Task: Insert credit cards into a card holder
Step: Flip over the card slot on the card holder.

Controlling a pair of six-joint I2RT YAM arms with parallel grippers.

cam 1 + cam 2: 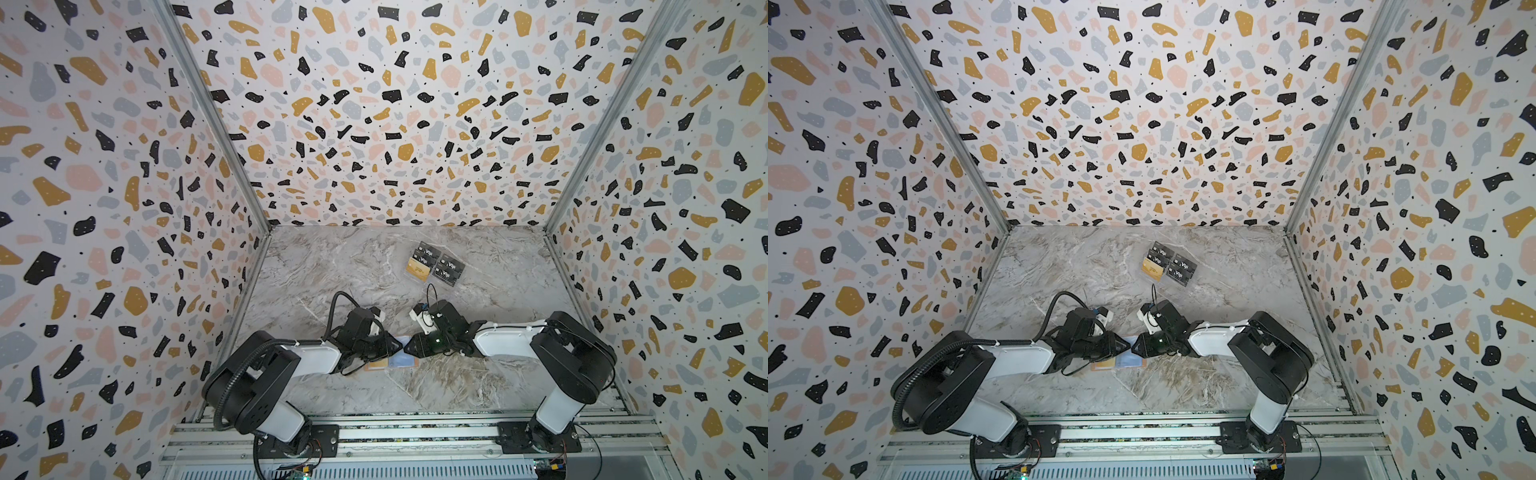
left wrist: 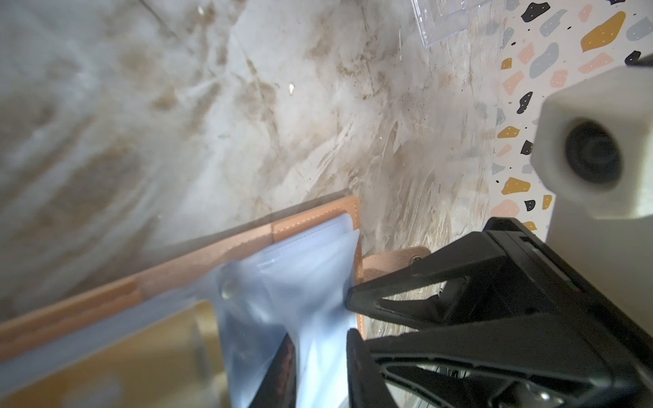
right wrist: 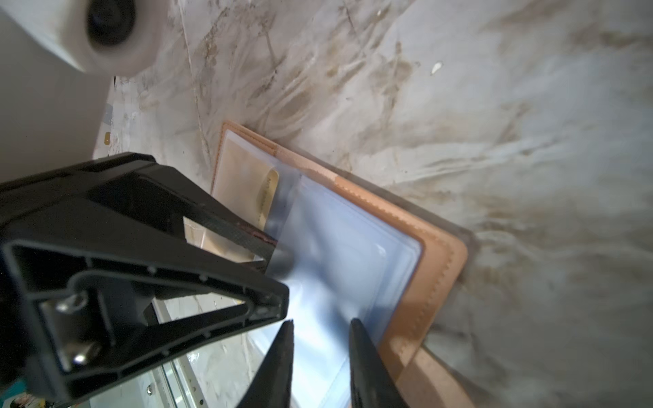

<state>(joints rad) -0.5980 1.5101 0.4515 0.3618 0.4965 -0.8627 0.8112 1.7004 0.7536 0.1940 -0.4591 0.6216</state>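
Right wrist view has the open holder flat on the bench between both arms, one gold card already pocketed, right claw parted astride a clear sleeve, left claw grip unclear: seemingly a sleeve-opening step, next needing a held-open pocket and another card.

We see the left arm and right arm stretched low and inward, meeting above the card holder, wrists tipped down. The left gripper sits over its middle and the right gripper at its edge, almost tip to tip. The right jaws stand narrowly apart; whether the left jaws are clamped we cannot tell.
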